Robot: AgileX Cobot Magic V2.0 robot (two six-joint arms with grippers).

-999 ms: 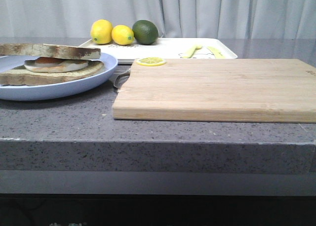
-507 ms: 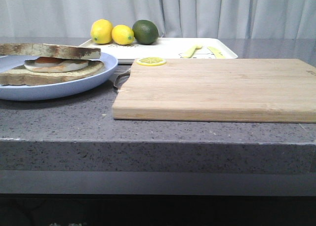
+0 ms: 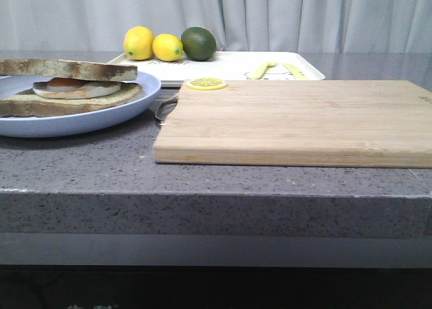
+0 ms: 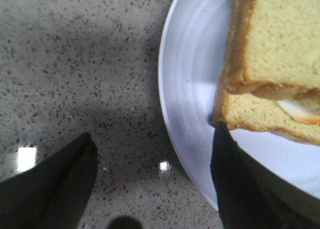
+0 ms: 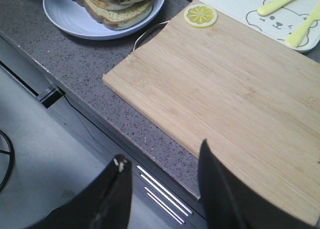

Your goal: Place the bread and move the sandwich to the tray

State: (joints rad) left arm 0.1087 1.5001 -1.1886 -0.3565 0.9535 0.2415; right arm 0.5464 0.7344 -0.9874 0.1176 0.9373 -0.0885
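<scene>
The sandwich (image 3: 67, 86) lies on a round pale blue plate (image 3: 145, 93) at the table's left: the bread (image 3: 74, 69) tops a fried egg (image 3: 77, 89) and a lower slice. The white tray (image 3: 223, 65) stands at the back. Neither gripper shows in the front view. In the left wrist view my left gripper (image 4: 153, 131) is open, straddling the plate's rim (image 4: 190, 79), one finger over the counter, the other by the lower slice's corner under the bread (image 4: 280, 34). My right gripper (image 5: 162, 150) is open and empty over the counter's front edge, far from the sandwich (image 5: 120, 1).
A light wooden cutting board (image 3: 297, 120) fills the table's middle and right, with a lemon slice (image 3: 206, 84) on its far left corner and a metal handle by the plate. Two lemons (image 3: 152, 44) and an avocado (image 3: 198, 43) sit on the tray, where yellow utensils (image 5: 287, 1) also lie.
</scene>
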